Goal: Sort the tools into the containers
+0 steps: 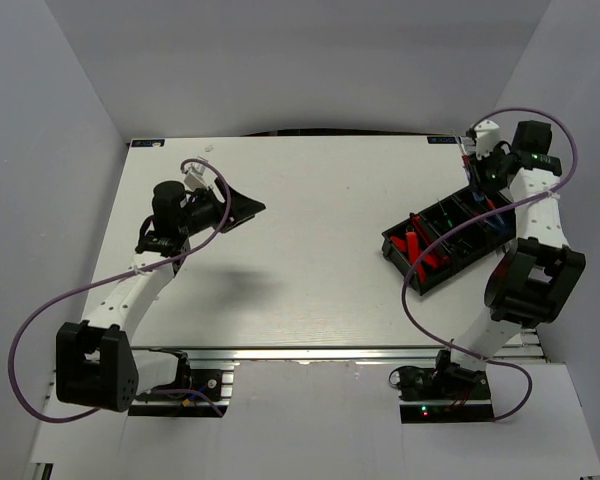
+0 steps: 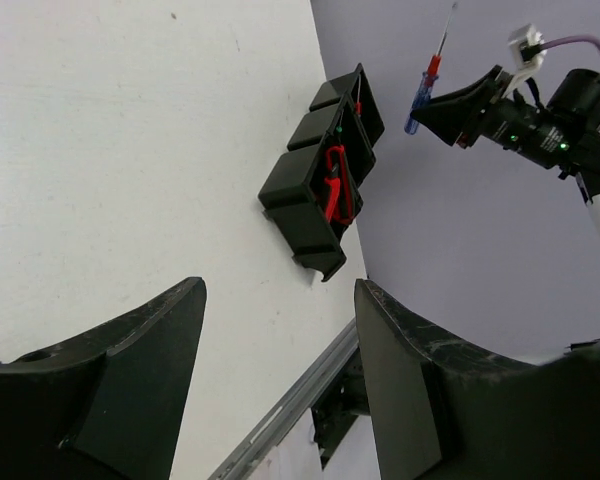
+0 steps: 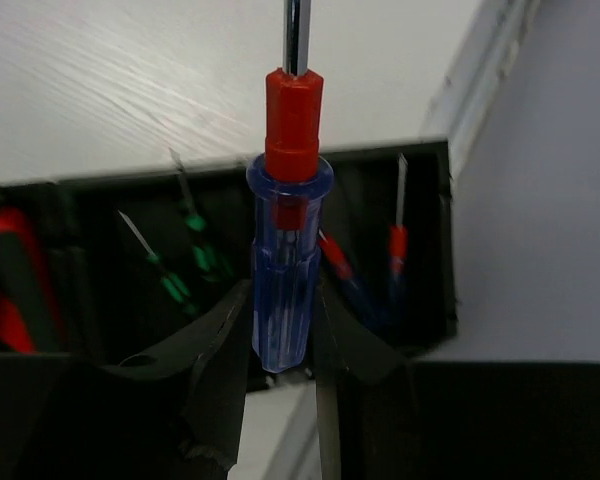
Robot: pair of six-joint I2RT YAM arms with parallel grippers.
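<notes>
The right gripper [image 3: 280,335] pinches a blue-and-red screwdriver [image 3: 283,265] by its handle above the bins [image 2: 300,205], which hold red knives [image 2: 332,185] and other screwdrivers [image 3: 192,255], while the left gripper [image 2: 280,290] hangs open, well apart, over the table [image 1: 300,260].

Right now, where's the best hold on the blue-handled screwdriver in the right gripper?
Grip the screwdriver on its clear blue handle, below the flared collar, closing from both sides, as the right gripper does. That's the thickest, straight-sided part; the red neck and thin metal shaft above would probably slip more easily.
</notes>
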